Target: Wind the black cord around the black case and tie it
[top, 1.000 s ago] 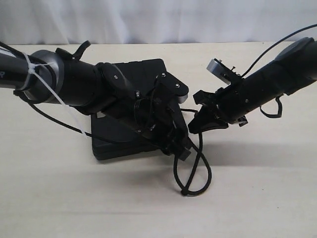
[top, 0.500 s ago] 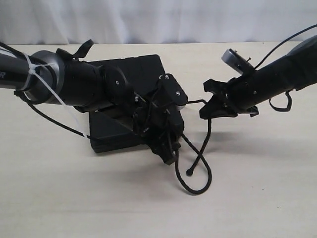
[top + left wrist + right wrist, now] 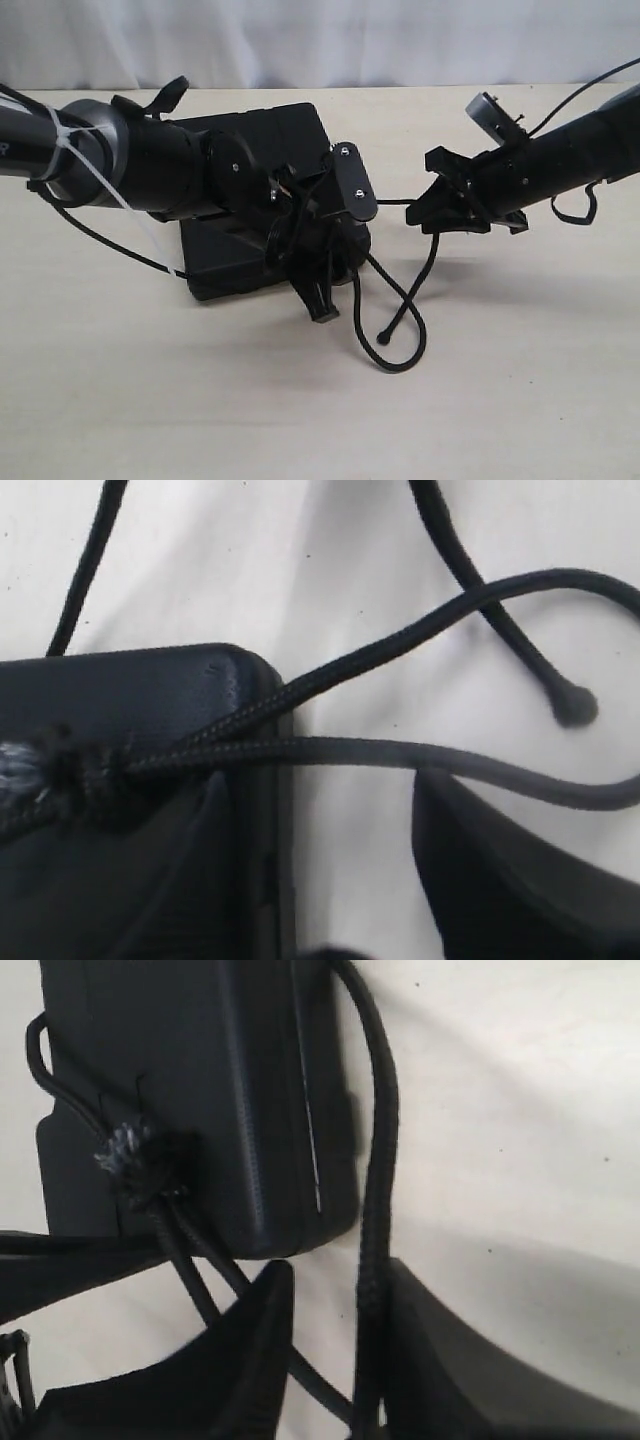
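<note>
The black case [image 3: 262, 128] lies flat on the table, mostly under my left arm. The black cord [image 3: 408, 296] comes off its near right corner, loops on the table and ends in a small sealed tip [image 3: 383, 338]. My left gripper [image 3: 328, 292] points down at that corner, open; in the left wrist view the cord [image 3: 400, 752] crosses just past its fingers [image 3: 500, 880], and a frayed knot [image 3: 60, 770] rests on the case [image 3: 130, 690]. My right gripper [image 3: 427, 208] hovers right of the case, jaws apart, a cord strand [image 3: 380, 1140] lying against one finger. The knot [image 3: 135, 1160] sits on the case [image 3: 200, 1050].
The beige table [image 3: 150, 400] stretches all round the case. A white curtain [image 3: 300, 40] hangs behind. Glossy robot cables [image 3: 110, 240] trail from the left arm across the table beside the case.
My right gripper has moved right, away from the case, and its jaws have parted. The left gripper has swung back over the case corner. The cord loop has shifted.
</note>
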You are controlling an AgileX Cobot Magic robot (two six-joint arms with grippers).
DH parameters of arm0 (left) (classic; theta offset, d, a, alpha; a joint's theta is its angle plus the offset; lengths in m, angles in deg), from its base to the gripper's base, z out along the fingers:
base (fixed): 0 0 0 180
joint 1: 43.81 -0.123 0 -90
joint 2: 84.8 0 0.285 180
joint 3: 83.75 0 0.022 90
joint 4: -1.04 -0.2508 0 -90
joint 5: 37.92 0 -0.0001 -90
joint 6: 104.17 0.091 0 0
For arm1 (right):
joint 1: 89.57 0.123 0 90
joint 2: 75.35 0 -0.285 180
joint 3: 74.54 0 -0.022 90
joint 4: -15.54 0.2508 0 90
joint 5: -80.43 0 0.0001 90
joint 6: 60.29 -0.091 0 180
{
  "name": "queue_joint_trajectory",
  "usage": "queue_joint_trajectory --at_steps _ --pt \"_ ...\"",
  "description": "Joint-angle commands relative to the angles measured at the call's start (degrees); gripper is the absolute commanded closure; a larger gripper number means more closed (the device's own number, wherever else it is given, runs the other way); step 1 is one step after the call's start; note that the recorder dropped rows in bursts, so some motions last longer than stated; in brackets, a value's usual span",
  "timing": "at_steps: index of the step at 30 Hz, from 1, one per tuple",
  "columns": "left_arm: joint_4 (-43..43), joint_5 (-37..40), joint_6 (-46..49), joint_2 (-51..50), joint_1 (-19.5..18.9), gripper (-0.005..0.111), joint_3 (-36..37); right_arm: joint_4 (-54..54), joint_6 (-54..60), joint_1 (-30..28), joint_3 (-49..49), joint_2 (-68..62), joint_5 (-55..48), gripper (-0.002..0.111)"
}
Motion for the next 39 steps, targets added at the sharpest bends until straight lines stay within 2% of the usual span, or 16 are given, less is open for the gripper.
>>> queue_joint_trajectory --at_steps 1,3,8,11,14,17,19,25,27,29,39 --pt "-5.8 4.2 -2.9 0.4 -0.3 0.055 0.0 -2.4 -0.1 -0.4 -0.1 -0.7 1.7 0.062" --pt "-11.7 6.0 -6.5 0.6 -0.3 0.055 0.0 -5.3 -1.5 -0.4 -0.5 -0.7 2.6 0.058" --pt "-31.7 12.9 -20.8 2.3 -0.3 0.056 0.0 -19.5 -12.0 -0.9 -3.5 -0.7 3.5 0.058" --pt "-36.3 14.9 -22.5 4.4 -0.2 0.056 0.0 -24.2 -15.0 -0.8 -4.4 -0.7 3.1 0.059" --pt "-36.1 14.8 -22.5 6.0 2.1 0.056 0.0 -25.8 -17.0 -0.8 -4.4 -0.9 -0.1 0.065" --pt "-34.8 12.9 -22.5 5.2 6.2 0.056 0.0 -24.8 -17.2 -0.1 -3.9 -2.7 -2.5 0.075" --pt "-31.8 9.9 -22.5 4.1 7.4 0.056 0.0 -24.8 -16.9 2.0 -2.7 -3.8 -1.3 0.075" --pt "-22.8 4.2 -22.5 0.8 7.4 0.056 0.0 -20.7 -15.1 4.8 -2.6 -4.8 0.7 0.077" --pt "-22.5 3.3 -22.5 0.5 7.4 0.056 0.0 -20.7 -15.1 4.8 -2.6 -4.8 0.9 0.087" --pt "-22.1 2.8 -22.5 0.5 7.4 0.056 0.0 -20.5 -15.1 4.8 -2.6 -4.8 2.0 0.104" --pt "-21.5 1.4 -22.5 0.5 7.4 0.056 0.0 -10.0 -6.4 0.5 -2.6 -4.8 -0.2 0.104"
